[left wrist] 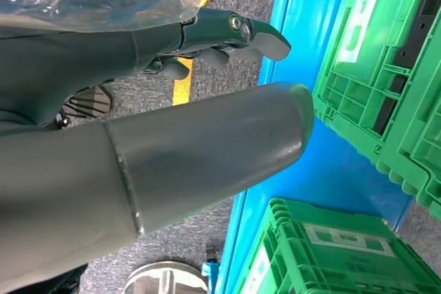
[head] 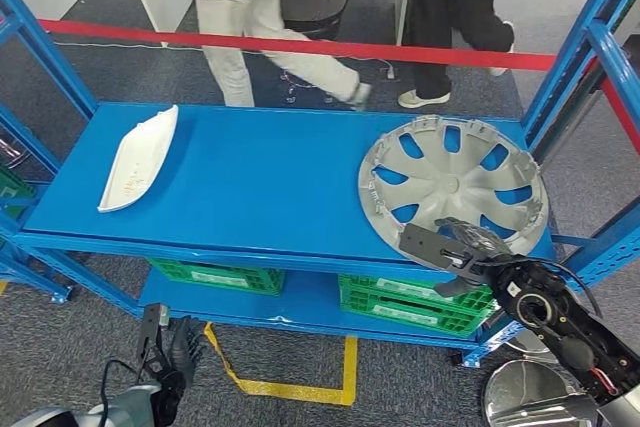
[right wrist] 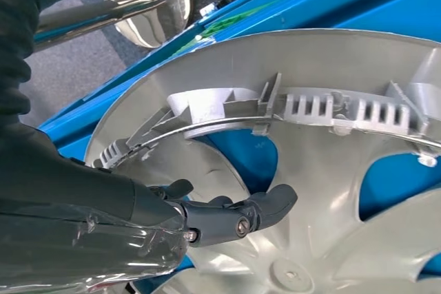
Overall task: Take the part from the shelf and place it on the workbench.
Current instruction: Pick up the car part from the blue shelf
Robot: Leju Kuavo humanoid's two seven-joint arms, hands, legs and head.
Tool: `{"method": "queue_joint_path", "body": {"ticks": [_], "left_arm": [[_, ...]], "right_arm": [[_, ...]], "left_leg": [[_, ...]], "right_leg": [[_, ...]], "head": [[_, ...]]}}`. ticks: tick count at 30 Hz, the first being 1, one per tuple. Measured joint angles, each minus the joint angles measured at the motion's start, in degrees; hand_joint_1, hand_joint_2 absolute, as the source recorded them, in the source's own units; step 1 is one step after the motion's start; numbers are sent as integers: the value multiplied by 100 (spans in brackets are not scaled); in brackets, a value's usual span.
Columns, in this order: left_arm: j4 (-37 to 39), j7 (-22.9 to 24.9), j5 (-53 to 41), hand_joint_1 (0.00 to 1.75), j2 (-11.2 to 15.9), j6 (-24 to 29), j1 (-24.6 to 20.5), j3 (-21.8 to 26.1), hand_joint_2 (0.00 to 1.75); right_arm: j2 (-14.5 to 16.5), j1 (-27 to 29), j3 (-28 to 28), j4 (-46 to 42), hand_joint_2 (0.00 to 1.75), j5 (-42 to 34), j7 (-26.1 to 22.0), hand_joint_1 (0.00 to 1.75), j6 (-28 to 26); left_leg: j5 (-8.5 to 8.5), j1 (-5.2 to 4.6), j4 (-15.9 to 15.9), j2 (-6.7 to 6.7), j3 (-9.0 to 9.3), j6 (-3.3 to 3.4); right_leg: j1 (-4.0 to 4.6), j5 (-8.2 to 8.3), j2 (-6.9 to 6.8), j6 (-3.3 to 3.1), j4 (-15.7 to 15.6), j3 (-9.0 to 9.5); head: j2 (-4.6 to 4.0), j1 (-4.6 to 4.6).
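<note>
- the task is at an early stage: the part, a silver hubcap point(head: 451, 185), lies flat on the blue shelf point(head: 264, 172), at its right end, with its ribbed inner side up. nothing has been lifted yet, and no bench is in the pictures.
- the right hand point(head: 462, 245) reaches over the near rim of the hubcap. in the right wrist view its dark fingers point(right wrist: 249, 213) stretch out over a spoke near the centre; whether they press on it or hover just above cannot be told.
- judged from this, the right hand is released and holds nothing; the grip, the lift and the carry to the bench are all left to do.
- the left hand point(head: 172, 352) hangs low at the near left, below the shelf top and well apart from the hubcap. its fingers point(left wrist: 239, 32) are apart and hold nothing.
- a white curved panel point(head: 140, 157) lies at the left end of the shelf.
- green crates point(head: 407, 302) sit on the lower level.
- people stand beyond a red barrier point(head: 302, 45) on the far side.
</note>
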Motion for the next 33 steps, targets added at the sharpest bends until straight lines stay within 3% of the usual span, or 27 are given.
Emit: {"method": "queue_joint_path", "body": {"ticks": [12, 22, 33], "left_arm": [[-2, 44, -58, 0, -3, -4, -17, 1, 0], [-2, 98, -109, 0, -56, 30, -98, 0, 0], [-2, 118, -134, 0, -105, 66, -146, 0, 0]], "right_arm": [[35, 3, 19, 390, 175, 31, -542, 0, -42], [596, -45, 168, 1022, 175, 149, -1272, 0, 131], [987, -149, 362, 1639, 175, 449, -1532, 0, 23]], "left_leg": [[0, 0, 0, -1, 1, 0], [-1, 2, -3, 3, 26, -1], [-12, 4, -8, 45, 106, 1]], "right_leg": [[0, 0, -1, 0, 0, 6], [3, 0, 3, 0, -1, 33], [6, 0, 36, -1, -10, 107]], "head": [[0, 0], [0, -1], [0, 1]]}}
